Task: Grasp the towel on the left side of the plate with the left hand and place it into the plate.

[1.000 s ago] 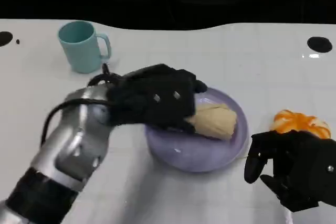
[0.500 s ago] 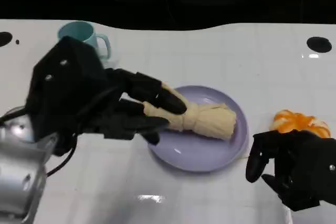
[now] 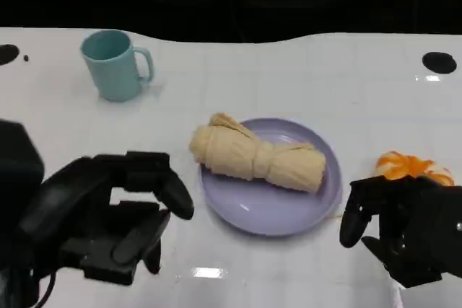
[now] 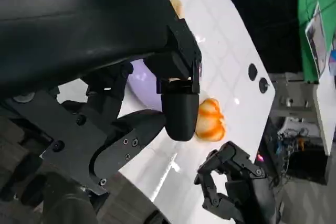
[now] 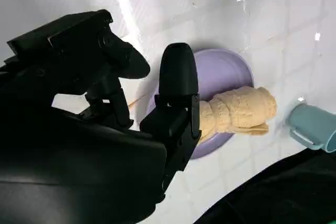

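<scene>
I see no readable labels or writing. The rolled beige towel [image 3: 255, 157] lies across the lilac plate [image 3: 289, 210] at the tabletop's [image 3: 289, 70] centre, its 9 o'clock end overhanging the rim. My left hand [image 3: 108, 214] sits at 8 o'clock, fingers nearly closed, holding nothing. My right hand [image 3: 401, 225] at 4 o'clock is loosely curled, empty, beside an orange object [image 3: 411, 166]. A teal mug [image 3: 114, 64] stands at 11 o'clock. The tabletop is glossy white; darkness lies beyond it.

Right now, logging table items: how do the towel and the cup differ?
The towel is a cream roll lying on its side across the lilac plate, one end overhanging the rim; the cup is teal, upright, on the bare table. The towel looks soft and tied mid-length; the cup is rigid, with a handle. Neither is held.
</scene>
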Controlling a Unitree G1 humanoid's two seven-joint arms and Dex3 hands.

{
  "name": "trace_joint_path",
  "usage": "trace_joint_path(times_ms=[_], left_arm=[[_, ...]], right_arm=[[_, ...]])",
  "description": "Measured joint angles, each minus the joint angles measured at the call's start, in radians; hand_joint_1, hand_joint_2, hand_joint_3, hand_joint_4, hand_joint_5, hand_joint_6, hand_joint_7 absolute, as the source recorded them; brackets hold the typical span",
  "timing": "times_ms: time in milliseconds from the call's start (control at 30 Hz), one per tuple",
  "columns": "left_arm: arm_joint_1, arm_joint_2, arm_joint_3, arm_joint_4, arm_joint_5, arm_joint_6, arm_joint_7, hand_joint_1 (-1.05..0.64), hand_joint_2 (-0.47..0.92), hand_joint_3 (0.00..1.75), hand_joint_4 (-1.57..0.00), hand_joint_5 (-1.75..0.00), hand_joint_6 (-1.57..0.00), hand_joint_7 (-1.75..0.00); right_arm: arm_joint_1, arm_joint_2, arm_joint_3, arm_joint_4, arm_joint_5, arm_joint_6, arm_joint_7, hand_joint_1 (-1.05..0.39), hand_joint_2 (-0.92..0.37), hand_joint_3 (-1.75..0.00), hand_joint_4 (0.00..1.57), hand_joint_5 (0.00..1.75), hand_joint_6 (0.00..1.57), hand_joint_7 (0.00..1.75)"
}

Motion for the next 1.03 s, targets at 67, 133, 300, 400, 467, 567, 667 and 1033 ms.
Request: trace_joint_path(times_ms=[67, 133, 300, 400, 467, 567, 667, 1033], left_arm=[[0.035, 0.0, 0.003, -0.016, -0.024, 0.001, 0.015, -0.12, 0.46, 1.39, -0.85, -1.75, -0.77, -1.57], [0.06, 0.001, 0.004, -0.026, -0.045, 0.002, 0.03, -0.11, 0.47, 1.36, -0.85, -1.75, -0.78, -1.55], [0.108, -0.014, 0.006, -0.027, -0.101, 0.014, 0.08, -0.15, 0.53, 1.26, -0.83, -1.75, -0.76, -1.54], [0.124, -0.037, 0.008, 0.007, -0.148, 0.018, 0.092, -0.2, 0.57, 1.17, -0.81, -1.75, -0.75, -1.58], [0.125, -0.056, 0.015, 0.038, -0.19, 0.04, 0.104, -0.22, 0.58, 1.14, -0.81, -1.75, -0.74, -1.61], [0.122, -0.062, 0.02, 0.064, -0.225, 0.05, 0.125, -0.23, 0.59, 1.12, -0.81, -1.75, -0.73, -1.61], [0.116, -0.058, 0.018, 0.083, -0.237, 0.049, 0.136, -0.23, 0.6, 1.12, -0.81, -1.75, -0.73, -1.61], [0.089, -0.009, -0.017, 0.114, -0.237, 0.015, 0.154, -0.19, 0.56, 1.2, -0.81, -1.75, -0.77, -1.56]], right_arm=[[0.0, 0.0, -0.002, 0.001, 0.001, -0.001, 0.001, 0.0, -0.6, -1.02, 0.7, 1.72, 0.68, 1.42], [0.0, 0.0, -0.006, 0.002, 0.002, -0.005, 0.002, 0.0, -0.6, -1.03, 0.71, 1.72, 0.69, 1.41], [0.0, -0.001, -0.018, 0.007, 0.009, -0.018, 0.005, 0.0, -0.6, -1.03, 0.7, 1.72, 0.69, 1.41], [0.003, -0.002, -0.024, 0.014, 0.018, -0.029, 0.01, 0.0, -0.6, -1.03, 0.71, 1.72, 0.69, 1.41], [0.008, -0.003, -0.033, 0.026, 0.021, -0.045, 0.011, 0.0, -0.6, -1.03, 0.7, 1.71, 0.69, 1.4], [0.015, -0.011, -0.04, 0.033, 0.021, -0.054, 0.011, 0.01, -0.6, -1.03, 0.71, 1.71, 0.69, 1.4], [0.015, -0.016, -0.044, 0.037, 0.02, -0.061, 0.012, 0.0, -0.6, -1.02, 0.71, 1.71, 0.7, 1.4], [0.016, -0.021, -0.044, 0.036, 0.018, -0.058, 0.012, 0.01, -0.62, -0.99, 0.7, 1.73, 0.69, 1.42]])
